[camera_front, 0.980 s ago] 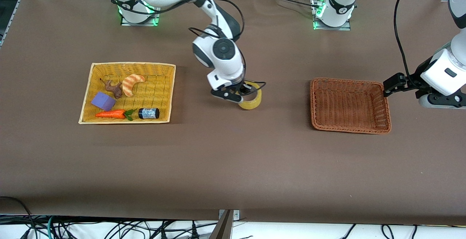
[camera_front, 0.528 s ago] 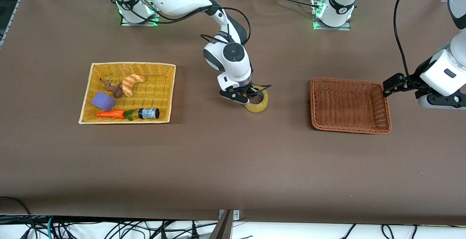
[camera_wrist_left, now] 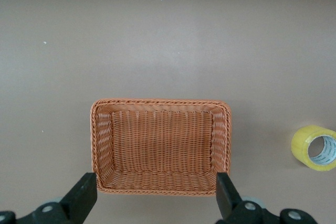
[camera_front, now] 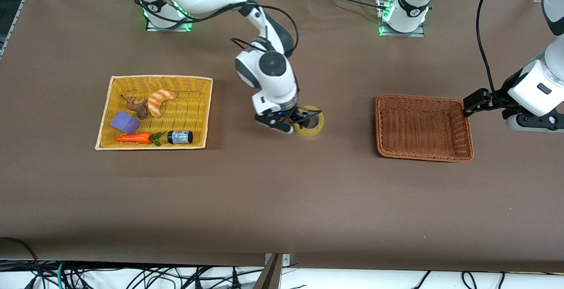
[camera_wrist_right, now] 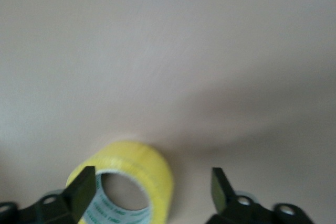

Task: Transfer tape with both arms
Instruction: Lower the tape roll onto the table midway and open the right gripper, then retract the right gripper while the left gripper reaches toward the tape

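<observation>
Between the baskets: tape (camera_front: 309, 125) lying flat on the table (camera_front: 282, 201), hole up.
Let go since a second ago; right gripper (camera_wrist_right: 149, 195) now spread wide and empty, just above the roll. Left gripper (camera_wrist_left: 156, 198) (waiting) also wide, over the brown basket (camera_wrist_left: 160, 148).

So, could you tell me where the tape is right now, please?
The tape lies on the table between the yellow basket and the brown basket, just under the open right gripper.
</observation>
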`<state>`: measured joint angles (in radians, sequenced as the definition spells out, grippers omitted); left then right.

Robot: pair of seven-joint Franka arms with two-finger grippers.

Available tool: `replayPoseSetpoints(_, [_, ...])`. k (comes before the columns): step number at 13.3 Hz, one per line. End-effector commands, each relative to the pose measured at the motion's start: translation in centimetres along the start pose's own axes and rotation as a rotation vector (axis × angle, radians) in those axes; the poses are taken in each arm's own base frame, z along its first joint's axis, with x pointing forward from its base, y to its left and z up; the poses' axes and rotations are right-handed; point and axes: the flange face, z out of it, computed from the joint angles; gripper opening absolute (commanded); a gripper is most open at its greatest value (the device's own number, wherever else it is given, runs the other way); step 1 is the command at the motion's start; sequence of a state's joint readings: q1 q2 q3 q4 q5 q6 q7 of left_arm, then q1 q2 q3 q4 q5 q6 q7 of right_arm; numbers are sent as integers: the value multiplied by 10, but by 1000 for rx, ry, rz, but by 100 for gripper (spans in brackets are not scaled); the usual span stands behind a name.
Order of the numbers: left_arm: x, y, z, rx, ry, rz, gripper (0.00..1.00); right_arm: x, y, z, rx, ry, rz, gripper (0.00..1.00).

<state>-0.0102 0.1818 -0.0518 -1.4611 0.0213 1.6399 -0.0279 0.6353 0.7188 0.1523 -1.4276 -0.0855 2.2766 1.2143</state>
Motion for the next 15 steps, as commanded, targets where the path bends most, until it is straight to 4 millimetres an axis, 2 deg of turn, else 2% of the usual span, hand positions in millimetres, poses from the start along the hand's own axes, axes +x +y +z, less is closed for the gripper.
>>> replayPoseSetpoints(1, [-2, 12, 1, -26, -28, 26, 100, 54, 49, -88, -55, -28, -84, 100])
replayPoseSetpoints(4, [-5, 42, 19, -170, -86, 53, 100, 106, 130, -168, -81, -45, -230, 100])
replayPoseSetpoints(5, [-4, 63, 27, -179, -104, 67, 100, 126, 170, -189, -87, -50, -276, 100])
replayPoseSetpoints(7, [-3, 99, 55, -180, -151, 111, 100, 151, 237, -228, -108, -66, -348, 100])
replayPoseSetpoints(8, [-1, 127, 71, -186, -164, 150, 100, 164, 265, -244, -123, -82, -392, 100])
replayPoseSetpoints(9, [1, 145, 91, -190, -193, 137, 100, 175, 287, -255, -129, -99, -439, 100])
replayPoseSetpoints(11, [-2, 202, 131, -175, -243, 112, 100, 196, 323, -273, -121, -85, -486, 100])
replayPoseSetpoints(12, [-10, 237, 150, -164, -243, 71, 100, 205, 337, -278, -120, -81, -507, 100])
replayPoseSetpoints(13, [-14, 262, 171, -157, -249, 52, 100, 210, 348, -282, -119, -76, -530, 100])
replayPoseSetpoints(15, [-21, 303, 222, -132, -262, 96, 100, 210, 352, -285, -123, -87, -537, 100])
